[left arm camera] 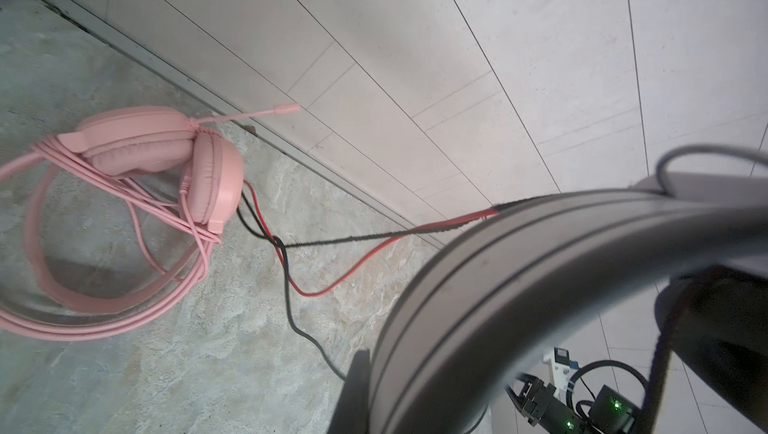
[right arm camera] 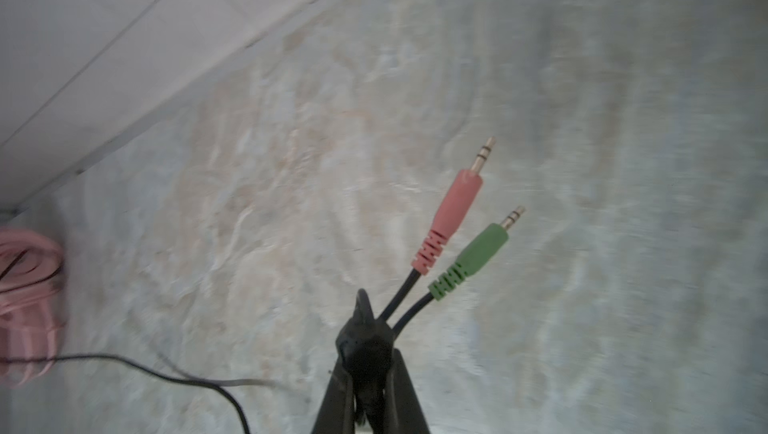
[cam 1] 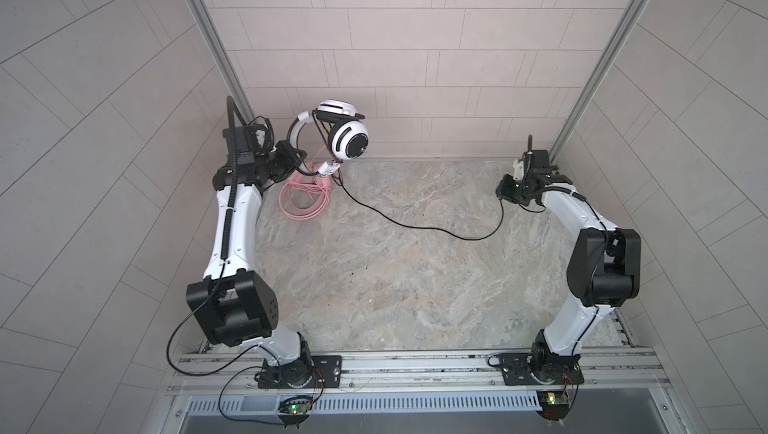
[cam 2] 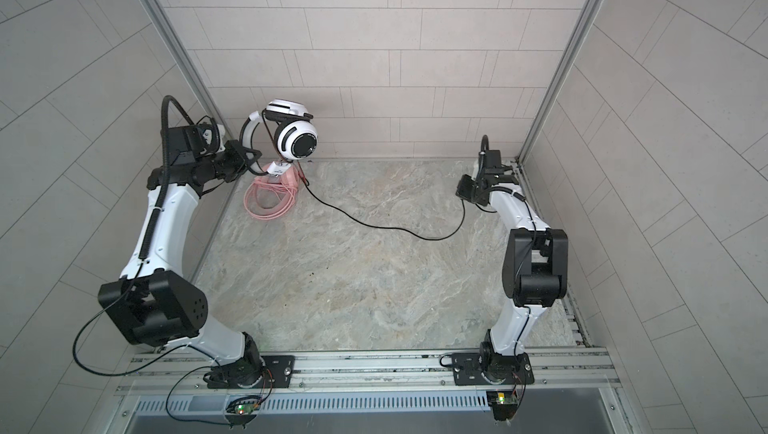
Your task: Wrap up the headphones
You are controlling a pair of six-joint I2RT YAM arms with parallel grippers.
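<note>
Right wrist view: the right gripper (right arm camera: 365, 353) has its fingers pressed together on the black cable (right arm camera: 399, 294), just behind the split into a pink plug (right arm camera: 451, 220) and a green plug (right arm camera: 476, 255). Both plugs stick out past the fingertips, above the worktop (right arm camera: 582, 162). In both top views that cable sags onto the worktop and runs to the far left corner. There it rises to the white-and-black headset (cam 1: 347, 139), which is held clear of the worktop. The left gripper (cam 1: 296, 158) is clamped on its white headband (left arm camera: 519, 286). One round black cup face points up at the camera.

Below it, against the back wall (left arm camera: 457, 58), the pink headset (left arm camera: 174, 149) lies on the worktop. Its pink cable (left arm camera: 104, 328) is wound in loops around it.

The top views hide most of the pink headset's cups behind the white-and-black headset, and the right gripper's fingers sit under its wrist. The right wrist view is smeared, and the headband fills the left wrist view, out of focus.

Both arms reach to the far edge with elbows raised. The right wrist is turned toward the middle.
</note>
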